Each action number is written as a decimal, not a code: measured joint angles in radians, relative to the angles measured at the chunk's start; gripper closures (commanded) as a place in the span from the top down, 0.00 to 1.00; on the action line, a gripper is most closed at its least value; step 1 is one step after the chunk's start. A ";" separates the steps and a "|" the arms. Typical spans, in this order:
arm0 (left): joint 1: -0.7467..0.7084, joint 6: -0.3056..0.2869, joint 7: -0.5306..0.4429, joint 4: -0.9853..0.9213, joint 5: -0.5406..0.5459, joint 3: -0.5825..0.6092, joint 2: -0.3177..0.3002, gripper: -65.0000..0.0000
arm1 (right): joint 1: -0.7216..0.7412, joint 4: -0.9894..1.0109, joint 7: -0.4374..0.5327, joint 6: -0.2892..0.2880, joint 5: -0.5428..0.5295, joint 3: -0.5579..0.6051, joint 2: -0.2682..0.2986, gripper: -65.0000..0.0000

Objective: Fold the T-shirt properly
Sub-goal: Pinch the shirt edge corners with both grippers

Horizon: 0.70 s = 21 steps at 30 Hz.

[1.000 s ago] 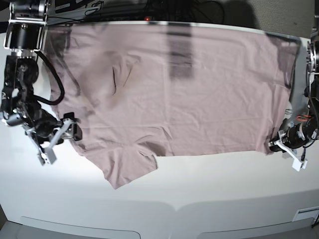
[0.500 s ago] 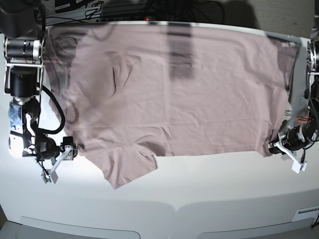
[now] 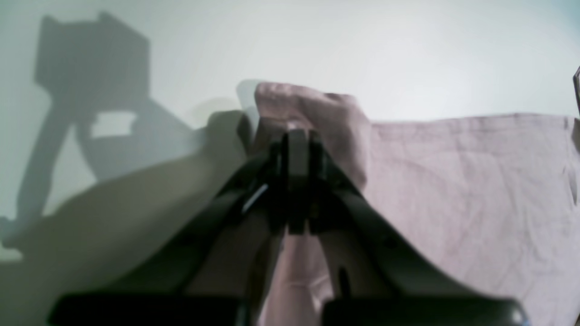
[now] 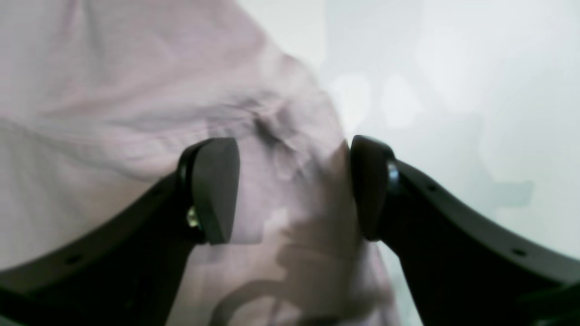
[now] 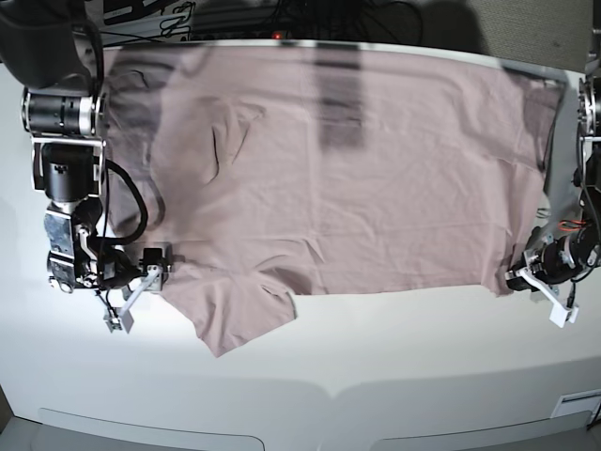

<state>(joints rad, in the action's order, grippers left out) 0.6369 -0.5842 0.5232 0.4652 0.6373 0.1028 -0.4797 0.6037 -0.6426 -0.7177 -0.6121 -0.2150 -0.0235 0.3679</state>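
The mauve-pink T-shirt (image 5: 357, 188) lies spread flat across the white table (image 5: 394, 376), with one sleeve (image 5: 239, 315) pointing toward the front edge. At the right of the base view, my left gripper (image 5: 518, 277) is shut on the shirt's front corner. The left wrist view shows that gripper (image 3: 294, 133) pinching a raised fold of the T-shirt (image 3: 476, 190). My right gripper (image 5: 139, 289) stands open at the shirt's left edge beside the sleeve. In the right wrist view the right gripper (image 4: 290, 188) straddles the T-shirt's (image 4: 113, 90) edge, with fabric showing between the wide-open fingers (image 4: 213, 190).
Dark cables and equipment (image 5: 282, 14) run along the table's back edge. The right arm's body (image 5: 66, 150) stands over the shirt's left side. A small label (image 5: 577, 404) sits at the front right corner.
The right arm has swung in toward the shirt, bringing its open gripper right up to the edge beside the sleeve. The left gripper has kept its hold and place.
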 measured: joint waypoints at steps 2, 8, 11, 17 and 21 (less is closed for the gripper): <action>0.000 0.000 0.000 0.000 -0.007 0.000 0.000 0.00 | 0.007 0.002 -0.021 -0.017 0.000 0.000 0.000 0.60; 0.000 0.000 0.000 0.000 -0.020 0.000 0.000 0.00 | 0.011 0.002 -0.074 -0.040 -0.018 0.000 0.000 0.42; 0.000 0.000 0.000 0.000 -0.020 0.000 0.000 0.00 | 0.011 0.002 -0.089 -0.040 -0.024 0.000 0.002 0.14; 0.000 0.000 0.000 0.000 -0.020 0.000 0.000 0.00 | 0.008 0.003 -0.084 -0.040 -0.068 0.000 0.014 0.00; 0.000 0.000 0.000 0.000 -0.029 0.000 0.000 0.00 | 0.008 0.005 -0.056 -0.040 -0.068 0.000 0.031 0.00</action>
<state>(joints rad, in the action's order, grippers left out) 0.6369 -0.5842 0.5228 0.4652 0.6086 0.1028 -0.4793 0.6117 -0.6373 -0.7742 -0.6521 -0.2832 -0.0235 0.3988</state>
